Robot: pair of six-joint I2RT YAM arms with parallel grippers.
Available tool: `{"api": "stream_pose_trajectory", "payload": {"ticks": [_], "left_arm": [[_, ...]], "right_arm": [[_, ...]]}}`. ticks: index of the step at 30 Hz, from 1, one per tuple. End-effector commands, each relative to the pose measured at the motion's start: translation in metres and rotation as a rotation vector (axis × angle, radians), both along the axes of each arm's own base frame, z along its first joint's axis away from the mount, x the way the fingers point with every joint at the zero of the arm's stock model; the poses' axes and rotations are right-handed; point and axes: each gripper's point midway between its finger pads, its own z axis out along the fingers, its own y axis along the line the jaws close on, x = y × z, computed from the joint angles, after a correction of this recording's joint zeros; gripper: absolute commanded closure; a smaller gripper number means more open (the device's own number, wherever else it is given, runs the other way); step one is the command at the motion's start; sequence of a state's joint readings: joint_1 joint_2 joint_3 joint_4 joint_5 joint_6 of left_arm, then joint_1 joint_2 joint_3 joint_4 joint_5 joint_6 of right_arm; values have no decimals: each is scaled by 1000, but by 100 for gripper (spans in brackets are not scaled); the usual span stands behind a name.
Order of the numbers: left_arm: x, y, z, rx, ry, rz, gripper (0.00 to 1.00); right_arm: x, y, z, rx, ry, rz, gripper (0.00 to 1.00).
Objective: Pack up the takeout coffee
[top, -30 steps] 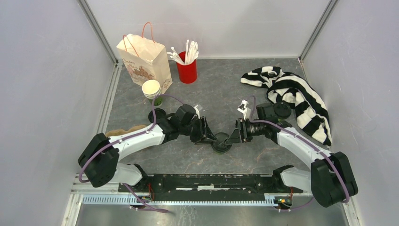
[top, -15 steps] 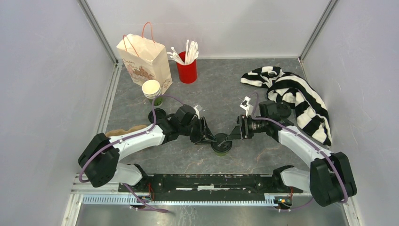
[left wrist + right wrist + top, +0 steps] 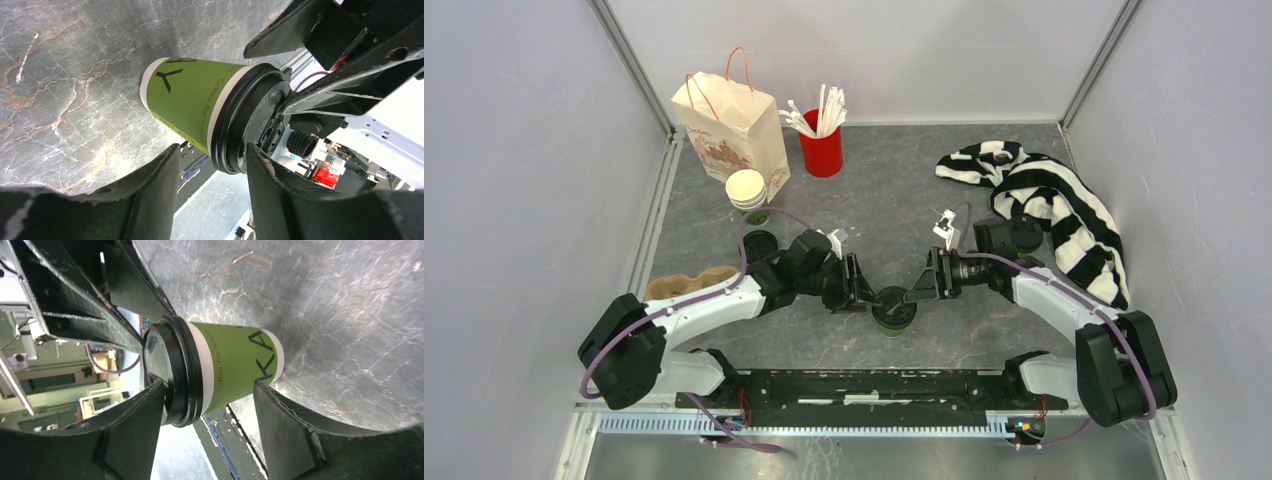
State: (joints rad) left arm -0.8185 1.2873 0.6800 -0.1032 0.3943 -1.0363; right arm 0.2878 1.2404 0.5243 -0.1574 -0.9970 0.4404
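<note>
Grey marbled desk (image 3: 894,190), white walls on three sides, and my two arms reaching from the near edge toward the middle. Between them stands the capped cup (image 3: 894,307), upright on the desk, green with its black lid seated. My left tool (image 3: 867,293) and right tool (image 3: 916,291) face each other across it, both with jaws parted and gripping nothing. Each wrist view shows its own fingers spread with the cup just beyond the tips, and the other tool's thin fingers up by the lid rim; whether any tip touches the lid I cannot tell. Both tools look rolled so the jaws open along the cup's height, not across its sides. I read this as the step where the lid is on and the cup is ready to be picked up and packed. The next move, as I judge it, calls for one tool to back clear and the other to roll level, close on the green wall below the lid and lift straight so nothing tips. Count: two capped cups — this one and a second capped cup (image 3: 760,243) beside my left arm, partly behind its cable; one stack of lidless cups (image 3: 746,187); one paper bag (image 3: 729,125); one red cup of white sticks (image 3: 821,152); one brown cardboard carrier (image 3: 692,284), half hidden under the left arm; one striped cloth (image 3: 1049,205) at the right.
</note>
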Motion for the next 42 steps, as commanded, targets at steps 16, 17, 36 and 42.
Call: {"api": "stream_pose_trajectory", "payload": {"ticks": [16,17,36,42], "left_arm": [[-12,7,13,51,20,-31,28],[-10,9,19,58,5,-29,23],[4,-18,18,-1,6,-168,28],[3,-10,1,49,20,-145,37]], "right_arm": [[14,-12,15,-282,-133,29,26],[16,-18,18,-323,-144,11,22],[-36,6,25,47,-56,-6,8],[-33,3,-3,4,-41,-20,24]]}}
